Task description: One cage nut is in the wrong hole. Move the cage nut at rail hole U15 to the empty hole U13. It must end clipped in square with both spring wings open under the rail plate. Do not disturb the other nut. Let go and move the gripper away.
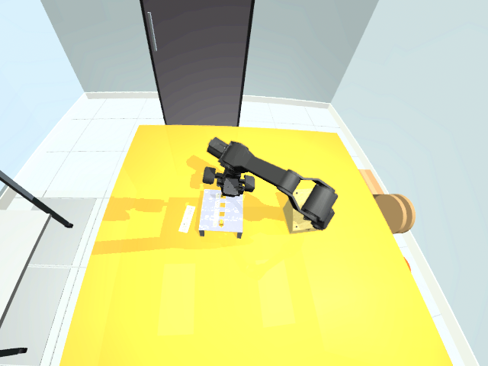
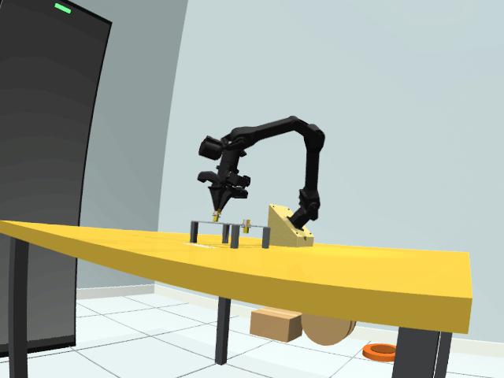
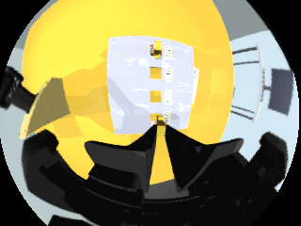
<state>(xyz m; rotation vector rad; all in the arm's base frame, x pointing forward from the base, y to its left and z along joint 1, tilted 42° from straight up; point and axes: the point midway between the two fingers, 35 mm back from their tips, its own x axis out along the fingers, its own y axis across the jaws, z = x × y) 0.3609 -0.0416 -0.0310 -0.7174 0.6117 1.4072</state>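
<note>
The rail plate [image 1: 232, 216] [image 2: 203, 221] [image 3: 127, 85] stands on short dark legs and has a row of square holes. My gripper [image 2: 217, 211] [image 3: 161, 124] is shut on a yellow cage nut [image 2: 215, 216] [image 3: 161, 121]. It holds the nut upright, its lower end just above or at plate level, over the far end hole of the row. In the top view the hand hides it. The other cage nut [image 1: 221, 223] [image 2: 246, 226] [image 3: 157, 49] sits in the hole at the opposite end. Two empty holes [image 3: 155, 72] [image 3: 155, 96] lie between. Hole labels are too small to read surely.
A white strip [image 1: 187, 219] [image 2: 201, 245] lies on the yellow table [image 1: 220, 299] [image 2: 346, 264] beside the plate. The arm's wedge-shaped base [image 2: 280, 231] stands on the plate's other side. The plate's legs raise it above the table.
</note>
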